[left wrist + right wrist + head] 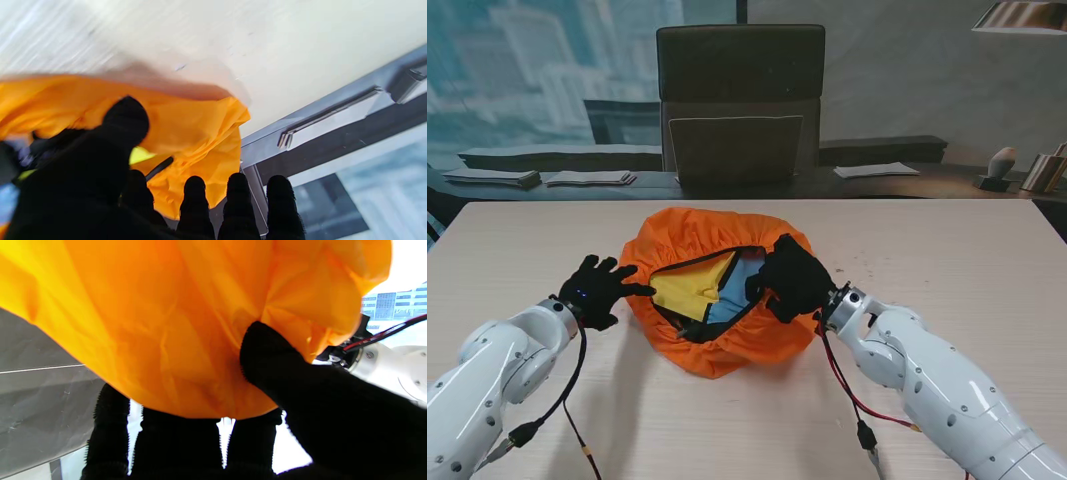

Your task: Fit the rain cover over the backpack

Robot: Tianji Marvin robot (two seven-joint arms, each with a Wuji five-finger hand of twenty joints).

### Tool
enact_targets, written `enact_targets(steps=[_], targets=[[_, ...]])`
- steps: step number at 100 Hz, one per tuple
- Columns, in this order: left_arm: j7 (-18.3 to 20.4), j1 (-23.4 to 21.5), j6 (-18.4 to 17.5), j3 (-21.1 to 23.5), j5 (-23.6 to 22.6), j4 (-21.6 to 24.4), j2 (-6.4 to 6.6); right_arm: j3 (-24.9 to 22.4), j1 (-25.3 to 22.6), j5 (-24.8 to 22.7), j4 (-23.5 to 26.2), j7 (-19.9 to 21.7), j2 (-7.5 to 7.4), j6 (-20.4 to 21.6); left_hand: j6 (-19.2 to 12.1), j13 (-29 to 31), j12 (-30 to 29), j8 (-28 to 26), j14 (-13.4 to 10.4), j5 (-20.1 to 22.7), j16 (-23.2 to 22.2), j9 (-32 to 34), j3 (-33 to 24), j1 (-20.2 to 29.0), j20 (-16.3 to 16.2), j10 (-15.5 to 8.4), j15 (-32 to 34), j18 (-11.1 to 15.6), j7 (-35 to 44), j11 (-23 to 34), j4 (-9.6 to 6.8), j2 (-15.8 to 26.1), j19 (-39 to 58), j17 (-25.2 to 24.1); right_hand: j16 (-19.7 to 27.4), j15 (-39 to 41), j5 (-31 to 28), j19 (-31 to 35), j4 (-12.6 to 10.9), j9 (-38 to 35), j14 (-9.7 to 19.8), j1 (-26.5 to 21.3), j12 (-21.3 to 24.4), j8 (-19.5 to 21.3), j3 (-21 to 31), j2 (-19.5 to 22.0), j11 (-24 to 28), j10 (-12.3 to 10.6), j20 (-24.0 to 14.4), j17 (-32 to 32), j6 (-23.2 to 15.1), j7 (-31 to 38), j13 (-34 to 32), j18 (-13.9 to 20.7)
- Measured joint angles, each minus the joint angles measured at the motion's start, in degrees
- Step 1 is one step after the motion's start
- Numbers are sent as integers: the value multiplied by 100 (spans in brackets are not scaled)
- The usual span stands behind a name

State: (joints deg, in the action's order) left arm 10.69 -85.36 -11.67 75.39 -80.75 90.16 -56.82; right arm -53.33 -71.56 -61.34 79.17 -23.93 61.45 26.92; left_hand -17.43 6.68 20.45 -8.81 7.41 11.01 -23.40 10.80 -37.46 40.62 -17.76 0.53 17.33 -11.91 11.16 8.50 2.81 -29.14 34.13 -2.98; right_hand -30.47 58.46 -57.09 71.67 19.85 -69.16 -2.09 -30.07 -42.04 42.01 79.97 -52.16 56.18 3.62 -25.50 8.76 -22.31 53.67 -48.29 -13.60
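From the stand's view, the orange rain cover sits bunched around the backpack at the middle of the pale counter, its dark-edged opening facing up and showing yellow and light blue panels of the pack inside. The left hand, in a black glove, lies just beside the cover's left edge with its fingers fanned apart, the index finger reaching to the rim of the opening; the hand grips no fabric there. The right hand rests on the cover's right rim, fingers curled over the edge of the opening. A dark chair stands beyond the far side of the counter. In the left wrist view, the left hand shows four fingertips spread, the index finger at the rain cover's rim, while the thumb is held clear of the crumpled orange fabric. In the right wrist view, the right hand pinches the rain cover, the thumb pressing into the fabric from one side and the fingers tucked behind its hem.
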Motion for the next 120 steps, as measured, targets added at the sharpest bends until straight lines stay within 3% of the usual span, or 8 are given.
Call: enact_targets(steps=[10,26,48,77,91,97,106,120], targets=[[-629,311,537,-477,-116,-539,51,20,5,-189,0,-45,-4,15,42,0,325,23,0,0,-155,-1,142,-237,0,0,33,5,-287,9,0,-60,0,0,0,0,0,0,0,0,1,0,0,0,0,0,0,0,0,0,0,0,0,0],[-482,681,864,-906,1,-939,52,22,7,-140,-5,-55,-3,46,43,191,1125,-200,0,0,-665,-1,404,-217,-27,-60,840,5,-225,709,0,-52,0,0,0,0,0,0,0,0,0,0,0,1,0,0,0,0,0,0,0,0,0,0],[-748,991,979,-1240,-1,-1331,52,19,6,-119,-11,-55,-1,48,-31,1021,1502,-1858,15,-154,-1172,683,435,-287,-168,-3,1835,5,2644,1988,0,-48,435,3,0,0,0,0,0,0,1,0,0,1,0,0,0,0,0,0,0,0,0,0],[-1152,1079,922,-1339,-265,-1540,79,52,11,-106,-18,-55,0,2,-500,2911,2074,-3259,-269,1682,-1308,2918,1231,431,-638,-506,2589,5,4656,2768,41,261,1483,191,0,0,0,0,0,0,1,0,0,1,0,0,0,0,0,0,0,0,0,0],[-721,750,518,-807,-616,-1065,74,91,51,-176,-77,-140,0,-50,-87,3262,2332,-3400,-268,1853,-1316,3388,1177,427,-650,-507,2581,5,4668,2549,42,343,1485,280,0,0,0,0,0,0,1,0,0,1,0,0,0,0,0,0,0,0,0,0],[-717,478,420,-464,-616,-717,63,92,81,-237,-140,-310,1,-51,58,3327,2498,-3606,-146,1993,-1403,3617,433,226,-651,-507,2581,1,4768,2464,42,121,1485,363,0,0,0,0,0,0,1,0,0,1,0,0,0,0,0,8,0,0,0,0],[-1135,79,363,-6,-599,-302,28,21,105,-274,-254,-728,30,-44,206,3473,2658,-3985,-75,2155,-1476,3842,-438,-304,-674,-500,2589,-9,4954,2402,-130,-54,1504,532,0,0,0,0,0,0,1,0,0,1,0,-1,0,0,0,11,0,0,0,0],[-1835,-471,313,609,-487,288,-60,-170,131,-206,-347,-1109,99,-31,289,3538,2740,-4298,-68,2214,-1534,3902,-571,-505,-737,-502,2601,-11,5039,2404,-306,-51,1628,621,0,0,0,0,0,0,1,0,0,1,0,-5,0,0,0,14,0,0,0,0]])
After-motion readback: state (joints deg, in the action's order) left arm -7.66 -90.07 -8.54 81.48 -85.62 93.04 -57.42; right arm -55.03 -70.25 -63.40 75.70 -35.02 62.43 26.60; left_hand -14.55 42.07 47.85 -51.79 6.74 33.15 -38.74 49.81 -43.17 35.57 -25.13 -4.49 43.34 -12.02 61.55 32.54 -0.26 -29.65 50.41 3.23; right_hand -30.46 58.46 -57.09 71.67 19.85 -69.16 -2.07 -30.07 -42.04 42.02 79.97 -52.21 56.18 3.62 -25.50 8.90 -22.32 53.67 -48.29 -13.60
